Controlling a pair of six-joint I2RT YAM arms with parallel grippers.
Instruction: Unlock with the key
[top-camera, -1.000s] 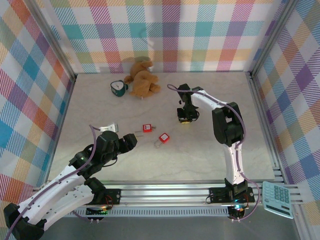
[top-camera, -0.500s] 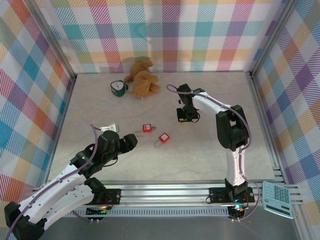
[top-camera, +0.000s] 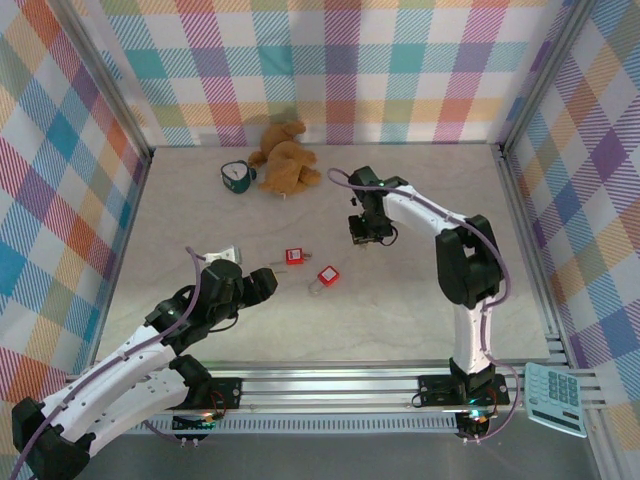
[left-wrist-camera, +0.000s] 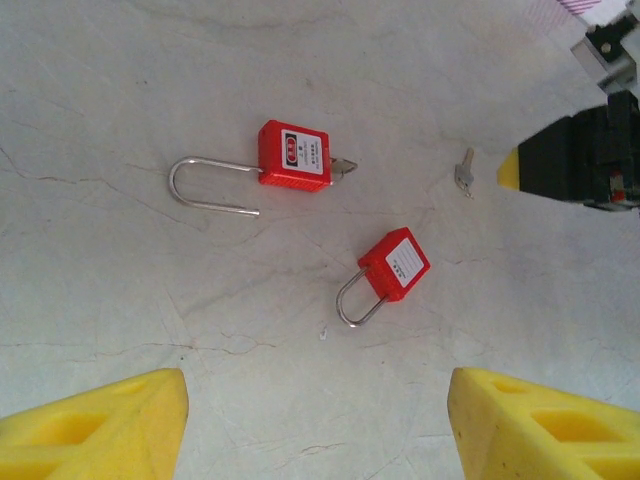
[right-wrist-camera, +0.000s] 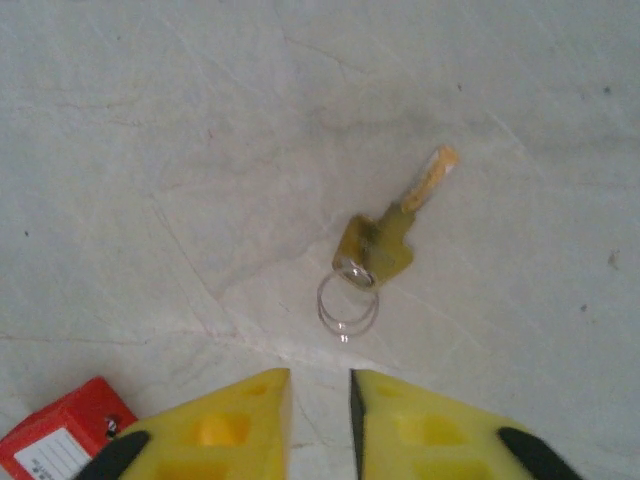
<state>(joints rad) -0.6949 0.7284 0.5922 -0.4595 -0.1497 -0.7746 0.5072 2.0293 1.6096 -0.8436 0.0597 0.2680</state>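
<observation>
The right gripper (right-wrist-camera: 320, 385) is hovering narrow, its yellow fingers almost together and gripping nothing, low over the table (top-camera: 420, 300). The key (right-wrist-camera: 388, 243) is lying flat just beyond the fingertips at about 1 o'clock in the right wrist view, with its blade pointing to 1 o'clock and a small wire ring trailing at 7 o'clock. The left wrist view is showing the same key (left-wrist-camera: 463, 172) at 3 o'clock of the upper padlock (left-wrist-camera: 293, 155) and apart from the lower padlock (left-wrist-camera: 395, 263). The left gripper (left-wrist-camera: 320, 420) is waiting spread wide and empty. Assessment: the step in hand is the pick-up of the key. The fingers are needing to spread before descending, centre over the broad head rather than the blade, and close across its width with the tips brushing the surface. So thin a piece is likely to skate away, and the blade should be staying free for insertion. Against the picture one second earlier, the right gripper is sitting slightly further toward 10 o'clock with its elbow swung toward 4 o'clock. The left gripper is sitting marginally toward 4 o'clock, and both padlocks are lying unmoved.
</observation>
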